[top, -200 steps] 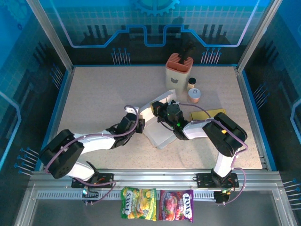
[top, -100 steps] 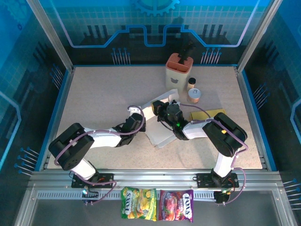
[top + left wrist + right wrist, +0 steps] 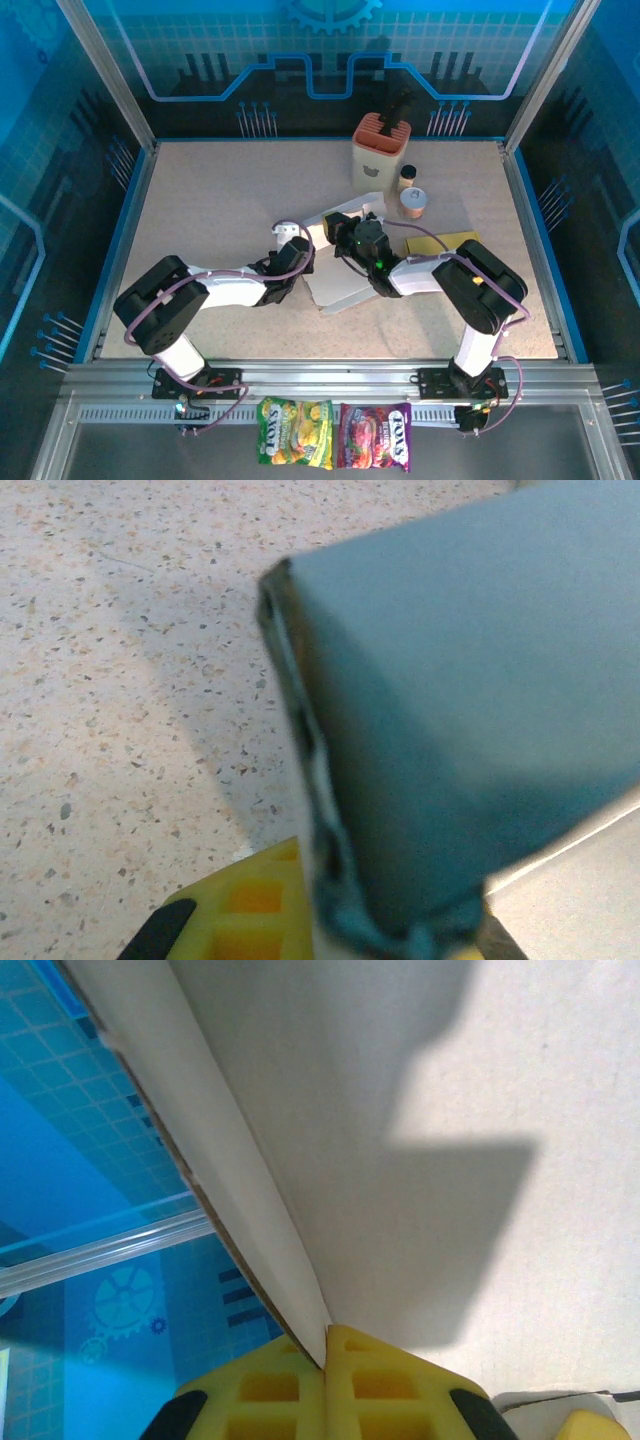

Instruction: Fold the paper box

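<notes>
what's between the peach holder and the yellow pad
A small bottle and a lidded cup, one behind the other on the table, as the top view shows.

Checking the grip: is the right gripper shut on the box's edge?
Yes, the right gripper pinches the box edge between its yellow fingers.

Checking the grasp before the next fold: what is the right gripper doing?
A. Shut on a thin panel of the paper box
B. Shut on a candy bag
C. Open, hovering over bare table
A: in the right wrist view, the yellow fingers of the right gripper are pressed together, with a thin panel edge of the paper box pinched between them.
</notes>
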